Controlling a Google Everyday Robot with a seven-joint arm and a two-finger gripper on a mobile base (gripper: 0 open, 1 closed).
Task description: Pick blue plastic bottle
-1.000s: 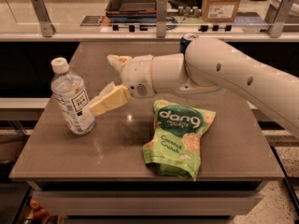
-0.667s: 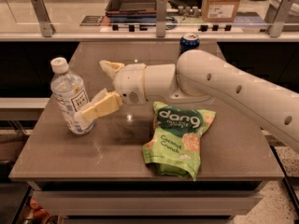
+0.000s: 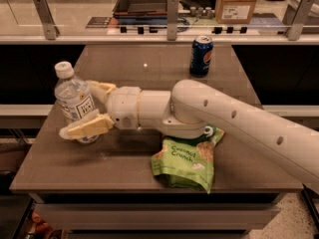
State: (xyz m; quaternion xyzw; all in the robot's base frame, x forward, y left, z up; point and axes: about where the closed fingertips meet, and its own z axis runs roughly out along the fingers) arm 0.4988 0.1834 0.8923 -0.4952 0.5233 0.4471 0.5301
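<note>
The blue plastic bottle, clear with a white cap and a white label, stands upright at the left of the brown table. My gripper reaches in from the right and is open around the bottle. One yellowish finger lies in front of the bottle's base, the other behind it. I cannot tell whether the fingers touch the bottle.
A dark blue soda can stands at the back right of the table. A green snack bag lies at the front, partly under my arm. Behind the table run a rail with posts, a dark tray and a cardboard box.
My gripper has moved left toward the bottle, and its fingers now straddle the bottle. The bottle has not moved.
</note>
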